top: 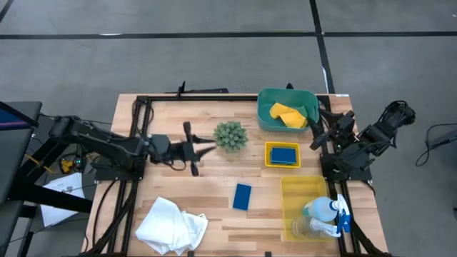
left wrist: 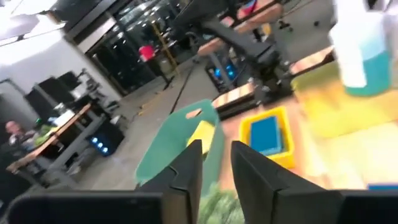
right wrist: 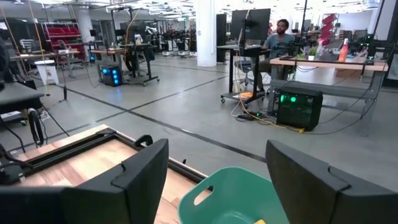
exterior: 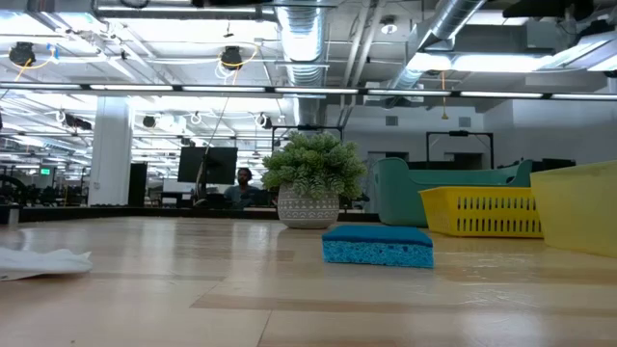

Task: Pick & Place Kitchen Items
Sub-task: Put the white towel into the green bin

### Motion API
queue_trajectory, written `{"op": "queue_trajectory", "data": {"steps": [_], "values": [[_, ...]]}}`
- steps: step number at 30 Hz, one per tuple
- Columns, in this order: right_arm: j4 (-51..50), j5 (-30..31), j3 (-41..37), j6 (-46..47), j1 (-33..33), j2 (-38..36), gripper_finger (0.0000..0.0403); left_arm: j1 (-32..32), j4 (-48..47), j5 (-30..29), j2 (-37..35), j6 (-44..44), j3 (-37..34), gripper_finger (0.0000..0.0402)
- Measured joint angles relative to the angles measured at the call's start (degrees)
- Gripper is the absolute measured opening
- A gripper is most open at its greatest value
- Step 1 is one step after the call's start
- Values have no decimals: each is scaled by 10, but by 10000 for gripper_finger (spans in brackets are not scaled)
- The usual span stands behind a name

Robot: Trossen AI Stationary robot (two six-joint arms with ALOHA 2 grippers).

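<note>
Since my left gripper (top: 208, 148) hovers with its fingers slightly parted and empty just left of the spiky green plant ball (top: 230, 135), I would ignore the plant and swing nearward to the loose blue rectangular sponge (top: 242, 196) at mid-table; farther right, my right gripper (top: 319, 137) waits open beside the teal bin (top: 265, 114)

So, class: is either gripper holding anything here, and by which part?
Nothing is held. The left gripper hangs beside the spiky green plant ball, jaws slightly apart with nothing between. The right gripper waits open over the teal bin.
</note>
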Motion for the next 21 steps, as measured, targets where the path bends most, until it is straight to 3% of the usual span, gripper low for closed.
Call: {"op": "queue_trajectory", "data": {"steps": [11, 15, 21], "values": [[-1, 0, 0, -21, 0, -9, 260, -74, -8, -13, 161, 45, 100, 145], [-1, 0, 0, -21, 0, -9, 260, -77, -73, -14, 182, 52, 105, 161], [-1, -3, 0, -21, 0, -9, 260, -92, -213, -14, 180, -63, 105, 174]]}}
